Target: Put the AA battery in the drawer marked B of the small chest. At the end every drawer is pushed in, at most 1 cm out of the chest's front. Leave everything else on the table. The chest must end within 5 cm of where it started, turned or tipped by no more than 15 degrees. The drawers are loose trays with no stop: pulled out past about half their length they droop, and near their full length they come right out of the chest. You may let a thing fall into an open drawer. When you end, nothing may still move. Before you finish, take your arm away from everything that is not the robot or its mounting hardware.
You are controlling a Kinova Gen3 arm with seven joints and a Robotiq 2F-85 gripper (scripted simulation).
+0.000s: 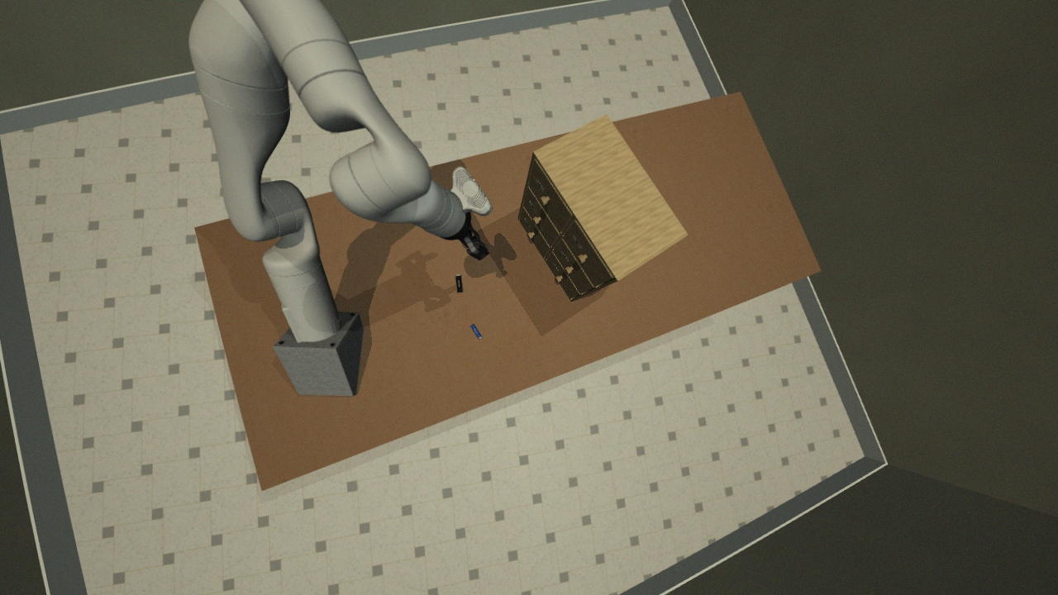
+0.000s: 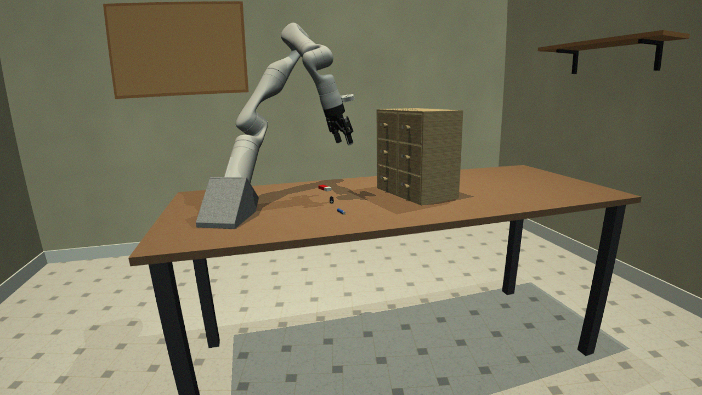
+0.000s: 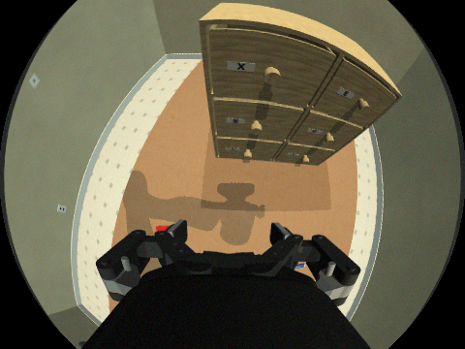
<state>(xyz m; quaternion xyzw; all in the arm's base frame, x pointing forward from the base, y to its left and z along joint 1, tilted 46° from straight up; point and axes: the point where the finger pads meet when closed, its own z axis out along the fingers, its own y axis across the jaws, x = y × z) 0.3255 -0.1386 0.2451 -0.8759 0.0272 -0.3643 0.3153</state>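
Observation:
A small blue cylinder with pale ends (image 1: 475,331) (image 2: 341,211) (image 3: 300,266), which looks like the AA battery, lies on the table; the wrist view shows it only partly, behind the gripper. The small chest (image 1: 610,199) (image 2: 441,157) (image 3: 291,18) stands upright with six drawers, all looking pushed in. In the wrist view the top left drawer (image 3: 232,86) reads X and the top right drawer (image 3: 334,104) seems to read E. The other labels are too small to read, so I cannot tell which is B. My gripper (image 1: 479,255) (image 2: 343,142) (image 3: 229,232) is open and empty, high above the table, tilted towards the chest front.
A short black object (image 1: 458,283) (image 2: 331,199) lies near the blue cylinder, hidden in the wrist view. A red and white block (image 2: 324,187) (image 3: 161,228) lies further back, hidden by the arm in the top view. Round knobs stick out from the drawer fronts.

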